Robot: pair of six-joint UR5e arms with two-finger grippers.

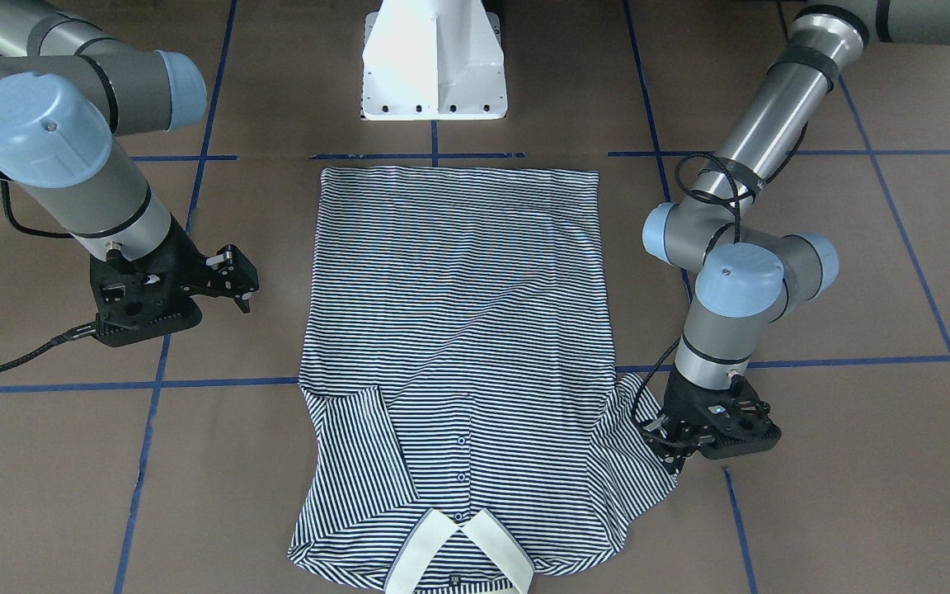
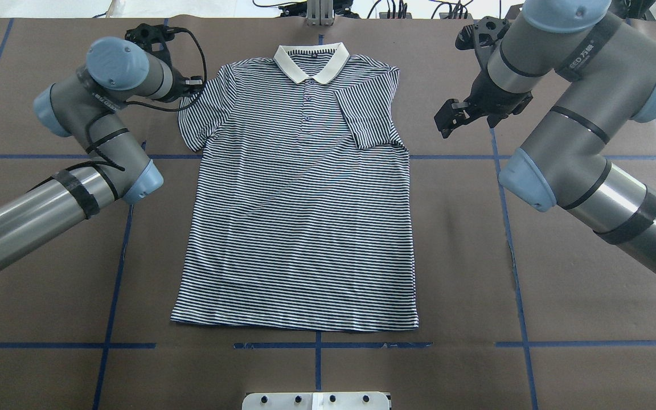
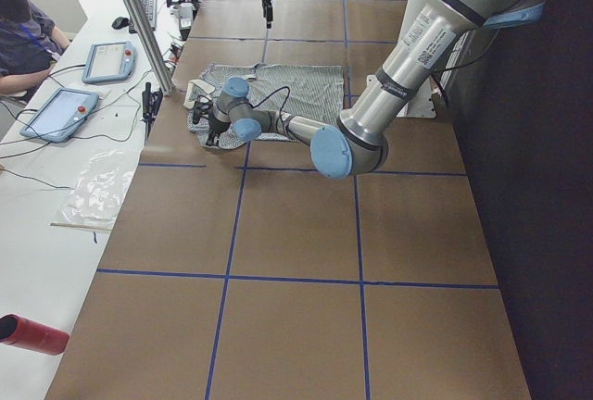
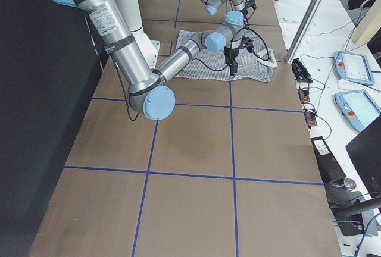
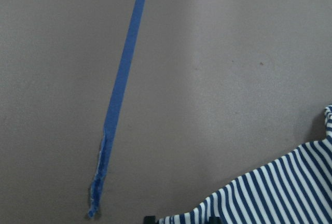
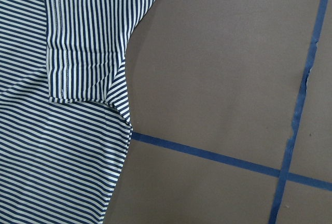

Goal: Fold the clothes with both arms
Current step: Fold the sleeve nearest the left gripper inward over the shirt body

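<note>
The striped polo shirt (image 2: 299, 216) lies flat, front up, with its white collar (image 2: 311, 60) at the far edge. One sleeve (image 2: 368, 114) is folded inward over the chest; the right wrist view shows that sleeve (image 6: 78, 53) too. My right gripper (image 2: 447, 117) hangs open beside that shoulder, clear of the cloth. The other sleeve (image 2: 200, 102) lies spread out. My left gripper (image 1: 663, 445) sits low at its outer edge, shut on the striped sleeve (image 5: 270, 193), which reaches between its fingertips.
The white pedestal base (image 1: 434, 66) stands at the hem end of the shirt. Blue tape lines (image 2: 111, 285) cross the brown table cover. In the exterior left view a side desk holds tablets (image 3: 60, 113), and a person (image 3: 20, 25) sits there.
</note>
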